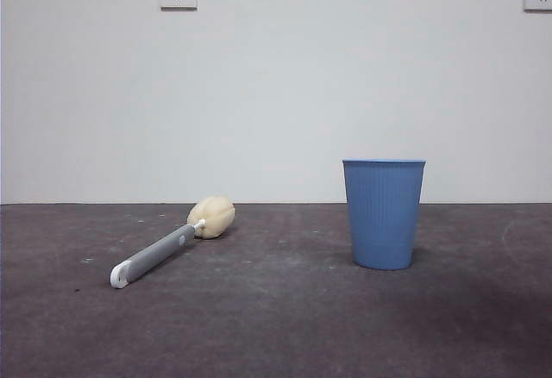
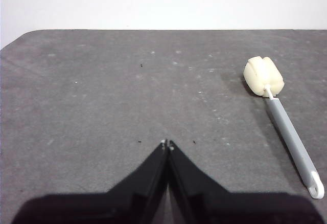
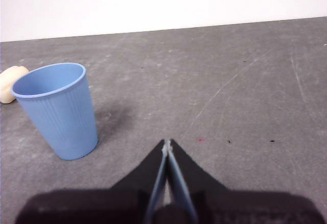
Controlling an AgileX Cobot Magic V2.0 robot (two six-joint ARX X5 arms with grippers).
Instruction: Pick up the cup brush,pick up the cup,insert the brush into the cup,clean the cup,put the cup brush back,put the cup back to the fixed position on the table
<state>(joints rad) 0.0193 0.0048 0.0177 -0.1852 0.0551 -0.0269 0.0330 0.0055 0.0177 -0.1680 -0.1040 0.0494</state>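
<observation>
1. Blue cup [image 1: 384, 214] stands upright on the table [image 1: 276, 326], looks light and slippery; grab mid-wall.
2. Brush [image 1: 168, 250] lies flat well apart; take the stiff handle.
3. Left gripper [image 2: 167, 143] and right gripper [image 3: 167, 142] both clenched, empty.

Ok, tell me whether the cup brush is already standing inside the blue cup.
No. In the front view the cup brush lies flat on the table, well apart from the upright blue cup.
</observation>
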